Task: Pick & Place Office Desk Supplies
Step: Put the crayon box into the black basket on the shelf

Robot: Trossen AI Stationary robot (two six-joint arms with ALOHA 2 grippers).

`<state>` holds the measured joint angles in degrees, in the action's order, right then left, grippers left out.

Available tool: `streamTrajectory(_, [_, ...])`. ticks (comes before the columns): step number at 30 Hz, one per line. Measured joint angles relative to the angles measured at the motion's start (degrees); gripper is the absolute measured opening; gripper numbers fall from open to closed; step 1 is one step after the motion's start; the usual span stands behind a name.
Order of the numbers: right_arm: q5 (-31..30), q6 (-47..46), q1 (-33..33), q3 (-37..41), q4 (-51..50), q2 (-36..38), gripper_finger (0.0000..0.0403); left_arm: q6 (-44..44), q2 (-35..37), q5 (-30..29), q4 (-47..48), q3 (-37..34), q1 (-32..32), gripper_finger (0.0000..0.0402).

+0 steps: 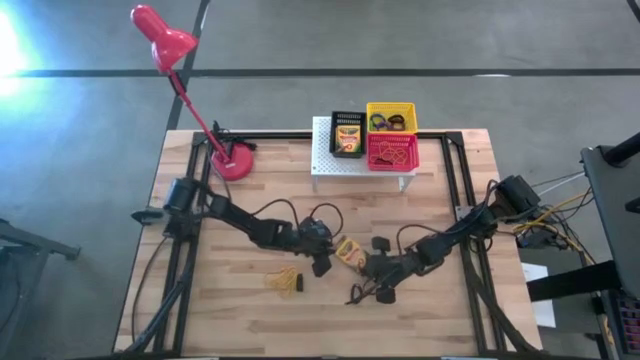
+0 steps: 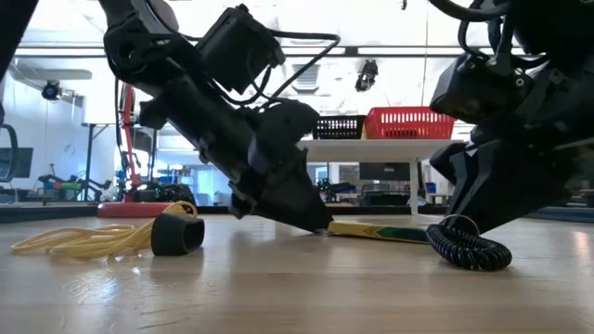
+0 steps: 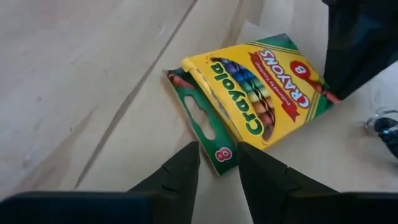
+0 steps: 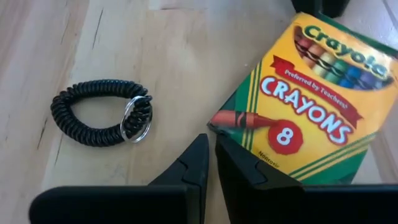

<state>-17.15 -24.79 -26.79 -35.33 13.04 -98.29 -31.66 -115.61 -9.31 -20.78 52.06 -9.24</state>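
A: Which item is taken as the reference?

B: The crayon box (image 1: 349,251), a flat printed cardboard carton in glossy yellow and green, lying on the pale wood-grain table (image 1: 250,310) near mid-table, its green flap end bent open.

A: How are the claws placed against it?

B: The left gripper (image 3: 217,163) is angled down at the flap end. Its dark wedge-shaped fingers are held partly apart, one on each side of the flap's corner; a firm hold cannot be confirmed. The right gripper (image 4: 211,158) is set at the opposite end, fingers nearly closed with only a slit between them, nothing gripped.

A: What else is recorded beside the box?

B: A black coiled ring (image 4: 102,112) with a thin metal key ring is noted on the right gripper's side. A yellowish rubber-band tangle (image 1: 283,282), loose and stringy, is seen on the left gripper's side, with a small black cylindrical piece (image 2: 177,235) beside it. Beyond the box, a white perforated stand (image 1: 330,160) is topped by mesh baskets in black, yellow and red; a second carton is stood in the black basket (image 1: 347,133).
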Motion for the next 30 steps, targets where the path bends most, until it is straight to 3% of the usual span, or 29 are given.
streamTrajectory(12, [-0.61, 0.56, 0.02, 0.04, 0.03, 0.03, 0.0031, 7.40, 1.43, -1.02, -9.95, 0.33, -0.10, 0.0123])
streamTrajectory(19, [-0.92, 2.30, 0.07, 0.13, 0.67, -0.01, 0.0031, 9.26, 1.55, 0.22, -10.80, 3.59, -0.15, 0.0123])
streamTrajectory(30, [-13.35, 2.48, 0.42, 0.43, 0.71, -0.08, 0.0031, 13.30, 1.39, 7.31, -9.95, 7.26, -1.35, 0.0124])
